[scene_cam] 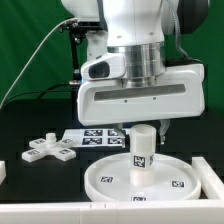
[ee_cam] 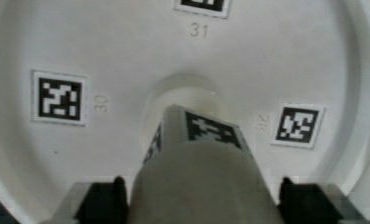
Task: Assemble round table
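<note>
The large round rimmed disc (scene_cam: 105,178) lies flat on the black table at the front. The short thick cylinder (scene_cam: 142,152) stands upright on the disc's centre, its tag facing the camera. My gripper (scene_cam: 143,130) comes straight down over it and is shut on the cylinder's upper end. In the wrist view the cylinder (ee_cam: 200,160) runs from between my dark fingers (ee_cam: 107,200) down to the hub of the disc (ee_cam: 111,50), and both pads press its sides. The small cross-shaped piece (scene_cam: 48,150) lies loose on the table at the exterior view's left of the disc.
The marker board (scene_cam: 95,138) lies flat behind the disc, partly under my gripper. White bars line the front edge (scene_cam: 40,212) and the exterior view's right edge (scene_cam: 212,180). A green wall and a cable are behind the arm.
</note>
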`<state>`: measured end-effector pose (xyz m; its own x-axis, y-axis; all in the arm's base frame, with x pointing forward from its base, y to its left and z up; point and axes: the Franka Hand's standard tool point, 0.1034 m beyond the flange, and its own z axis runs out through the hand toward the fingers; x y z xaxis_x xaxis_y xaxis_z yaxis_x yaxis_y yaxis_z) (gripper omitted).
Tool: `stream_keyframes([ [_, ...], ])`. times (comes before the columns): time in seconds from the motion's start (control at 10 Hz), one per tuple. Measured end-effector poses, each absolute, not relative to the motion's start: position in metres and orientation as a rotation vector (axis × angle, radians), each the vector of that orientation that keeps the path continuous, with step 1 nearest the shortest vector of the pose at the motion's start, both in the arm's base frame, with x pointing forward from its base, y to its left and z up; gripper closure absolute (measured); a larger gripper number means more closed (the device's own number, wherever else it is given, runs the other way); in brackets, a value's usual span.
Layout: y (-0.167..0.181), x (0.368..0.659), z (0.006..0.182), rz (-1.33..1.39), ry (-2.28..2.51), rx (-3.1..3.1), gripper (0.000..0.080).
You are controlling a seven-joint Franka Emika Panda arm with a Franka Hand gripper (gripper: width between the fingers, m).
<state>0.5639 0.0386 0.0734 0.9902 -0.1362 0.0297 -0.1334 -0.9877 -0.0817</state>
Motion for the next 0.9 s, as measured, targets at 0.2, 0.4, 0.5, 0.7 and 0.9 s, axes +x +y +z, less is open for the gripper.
stream_keyframes([
  [0.2,0.0365,0.5652,0.0729,-0.089,0.583,-2.980,0.0388],
  [0.4,0.0348,0.5644,0.0726,-0.062,0.940,-2.850,0.0387],
  [0.5,0.0336,0.5636,0.0723,-0.070,1.057,-2.787,0.0387],
  [0.7,0.0340,0.5613,0.0720,-0.047,1.325,-2.640,0.0387],
  [0.9,0.0342,0.5601,0.0720,-0.038,1.366,-2.605,0.0387],
])
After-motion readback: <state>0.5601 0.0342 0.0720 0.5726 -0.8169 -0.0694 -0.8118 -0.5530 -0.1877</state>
